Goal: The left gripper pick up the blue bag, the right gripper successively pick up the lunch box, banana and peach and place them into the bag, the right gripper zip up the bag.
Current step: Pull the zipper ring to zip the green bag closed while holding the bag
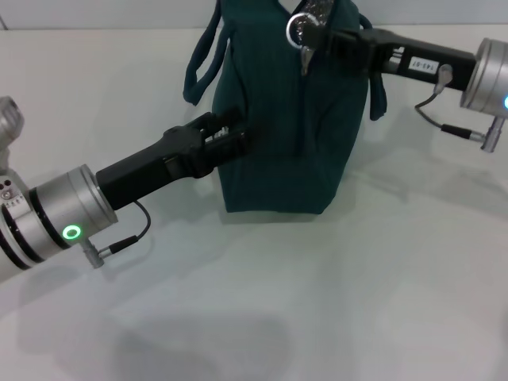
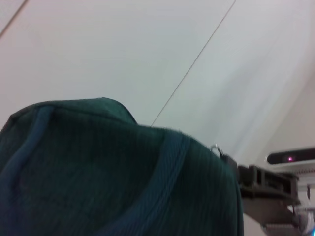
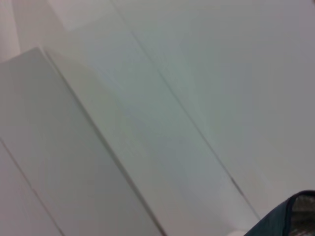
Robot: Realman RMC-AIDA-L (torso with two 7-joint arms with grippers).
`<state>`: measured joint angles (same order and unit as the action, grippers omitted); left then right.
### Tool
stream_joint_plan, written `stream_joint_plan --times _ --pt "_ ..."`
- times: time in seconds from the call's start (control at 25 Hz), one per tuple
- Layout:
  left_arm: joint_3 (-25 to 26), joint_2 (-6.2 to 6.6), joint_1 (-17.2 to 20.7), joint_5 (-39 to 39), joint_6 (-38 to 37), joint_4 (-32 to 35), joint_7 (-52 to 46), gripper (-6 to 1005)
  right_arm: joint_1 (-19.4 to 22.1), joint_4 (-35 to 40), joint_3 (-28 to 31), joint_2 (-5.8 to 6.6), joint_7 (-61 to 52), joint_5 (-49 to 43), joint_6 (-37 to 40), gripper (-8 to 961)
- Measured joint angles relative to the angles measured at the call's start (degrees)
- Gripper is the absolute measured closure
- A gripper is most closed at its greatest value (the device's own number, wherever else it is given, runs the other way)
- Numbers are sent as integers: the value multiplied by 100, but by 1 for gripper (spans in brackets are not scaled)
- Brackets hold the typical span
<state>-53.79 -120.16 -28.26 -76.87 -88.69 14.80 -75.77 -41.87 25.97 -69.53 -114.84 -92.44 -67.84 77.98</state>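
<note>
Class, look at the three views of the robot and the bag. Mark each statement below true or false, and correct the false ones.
1. The blue bag stands upright on the white table. True.
2. The left gripper is at the bag's side. True.
3. The right gripper is down low, near the bag's base. False: it is at the bag's top, by the ring zipper pull.
4. A banana lies on the table beside the bag. False: no banana is visible anywhere.
5. Both arms are parked away from the bag. False: both grippers are at the bag.

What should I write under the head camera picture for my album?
Left gripper presses the blue bag's side while right gripper reaches its zipper top.
</note>
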Motion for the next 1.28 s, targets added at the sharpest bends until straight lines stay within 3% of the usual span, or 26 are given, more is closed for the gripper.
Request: stream_joint_plan --times 0.84,1.04,1.28 --pt "-13 2 3 465 34 -12 7 112 -73 -13 -402 -64 70 -65 -46 946" --pt "-116 3 23 434 58 -22 8 154 -75 -13 -404 -65 70 -66 -47 946" --pt "-166 9 32 433 58 -22 -60 353 -68 -13 -404 -65 69 -66 -47 946"
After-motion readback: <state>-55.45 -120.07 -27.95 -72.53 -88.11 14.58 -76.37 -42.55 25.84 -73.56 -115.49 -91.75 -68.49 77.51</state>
